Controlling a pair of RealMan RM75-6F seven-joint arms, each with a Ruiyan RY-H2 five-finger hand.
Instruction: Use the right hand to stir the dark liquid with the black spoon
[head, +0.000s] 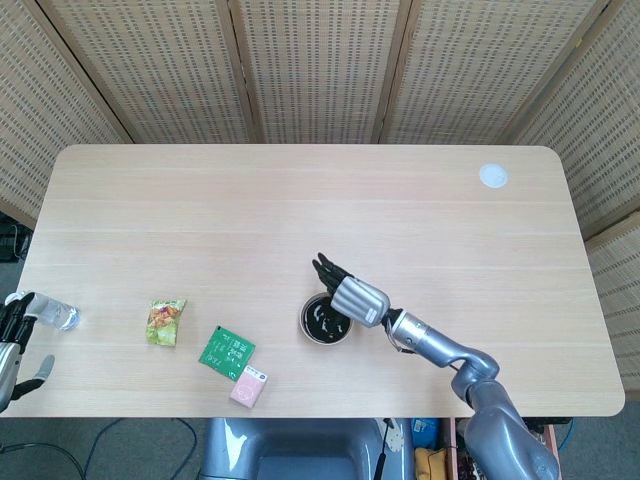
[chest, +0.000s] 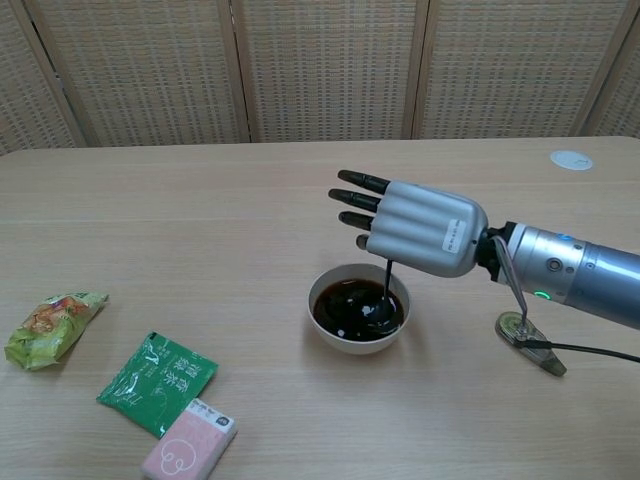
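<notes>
A white bowl (chest: 358, 341) (head: 304, 326) of dark liquid (chest: 350, 308) stands on the table near its front edge. My right hand (chest: 420, 228) (head: 356, 296) hovers just above the bowl's right side, back of the hand towards me, dark fingers stretched out to the left. It holds the black spoon (chest: 387, 282) from above; the thin handle hangs down into the liquid on the bowl's right side. The grip itself is hidden behind the hand. My left hand (head: 10, 335) is raised at the table's front left corner, fingers apart, holding nothing.
A green-yellow snack bag (chest: 45, 327), a green packet (chest: 157, 382) and a pink box (chest: 188, 440) lie left of the bowl. A clear plastic item (head: 62, 316) sits by my left hand. A white disc (head: 492, 176) lies far right. A cable clip (chest: 523, 334) lies by my right forearm.
</notes>
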